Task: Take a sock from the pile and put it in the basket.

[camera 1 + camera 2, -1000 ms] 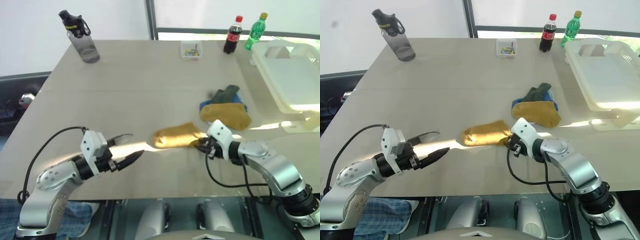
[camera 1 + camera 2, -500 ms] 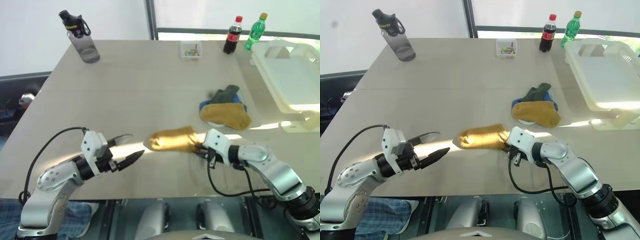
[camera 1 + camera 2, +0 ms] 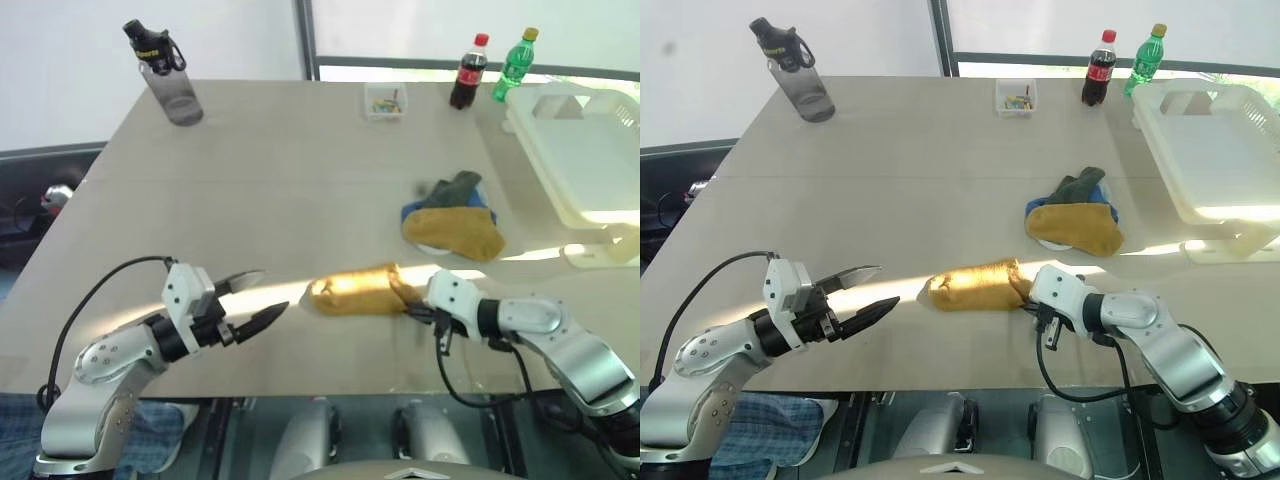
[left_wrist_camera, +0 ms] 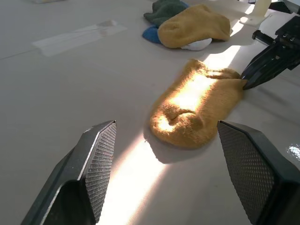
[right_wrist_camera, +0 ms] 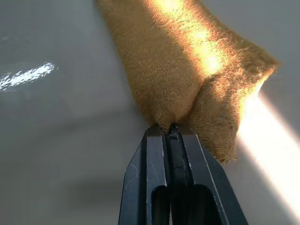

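From the head views we see the beige table, with the off-white slotted basket at its far right edge and the pile of socks just left of it. The mustard-yellow sock lies apart from the pile, near the front edge. The right wrist view adds what the head views hide: our right gripper is closed tight, pinching a fold at the sock's end. The left wrist view shows our left gripper spread wide and empty, short of the sock. No label reads on the cola bottle or green bottle.
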`<move>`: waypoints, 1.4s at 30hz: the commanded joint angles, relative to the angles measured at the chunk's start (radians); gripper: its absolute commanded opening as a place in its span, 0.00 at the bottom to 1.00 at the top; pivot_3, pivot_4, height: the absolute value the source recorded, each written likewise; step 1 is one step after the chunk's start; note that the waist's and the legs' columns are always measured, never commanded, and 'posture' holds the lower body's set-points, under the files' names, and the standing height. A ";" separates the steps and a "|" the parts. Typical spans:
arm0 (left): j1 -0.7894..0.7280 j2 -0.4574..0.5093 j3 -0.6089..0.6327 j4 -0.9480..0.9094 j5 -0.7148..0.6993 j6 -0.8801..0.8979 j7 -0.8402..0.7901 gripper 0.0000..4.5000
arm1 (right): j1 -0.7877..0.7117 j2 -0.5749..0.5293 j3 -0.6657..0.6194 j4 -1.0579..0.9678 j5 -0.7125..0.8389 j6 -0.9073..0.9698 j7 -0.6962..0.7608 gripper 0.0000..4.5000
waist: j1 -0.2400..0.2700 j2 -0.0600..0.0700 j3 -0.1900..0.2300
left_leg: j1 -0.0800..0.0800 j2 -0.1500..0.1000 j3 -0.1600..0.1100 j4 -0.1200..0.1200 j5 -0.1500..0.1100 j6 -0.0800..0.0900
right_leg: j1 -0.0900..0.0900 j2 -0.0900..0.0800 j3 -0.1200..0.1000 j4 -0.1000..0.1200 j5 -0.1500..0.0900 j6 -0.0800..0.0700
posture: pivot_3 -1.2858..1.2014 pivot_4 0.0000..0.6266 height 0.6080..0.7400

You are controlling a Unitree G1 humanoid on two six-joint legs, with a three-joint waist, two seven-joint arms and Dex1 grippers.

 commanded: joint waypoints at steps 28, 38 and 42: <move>-0.046 0.011 0.009 0.041 0.005 -0.048 -0.050 0.81 | -0.318 0.168 -0.099 0.305 -0.079 0.048 -0.262 0.59 | -0.004 -0.002 0.002 | -0.002 0.000 0.001 0.001 0.001 -0.001 | -0.002 0.001 0.001 0.001 0.000 0.000 | 0.52 0.24 1.00; -0.034 0.004 0.014 0.082 0.016 -0.093 -0.065 0.81 | -0.362 0.222 -0.077 0.427 -0.163 -0.046 -0.270 0.59 | -0.008 -0.002 0.002 | -0.001 0.000 0.002 0.001 0.001 -0.001 | -0.001 0.002 0.001 0.003 0.000 0.000 | 0.52 0.24 1.00; -0.029 -0.001 0.012 0.088 0.019 -0.104 -0.066 0.81 | -0.369 0.243 -0.078 0.439 -0.179 -0.065 -0.267 0.29 | -0.009 -0.003 0.002 | 0.000 0.000 0.002 0.001 0.001 -0.001 | -0.002 0.002 0.001 0.003 0.000 0.000 | 0.52 0.24 1.00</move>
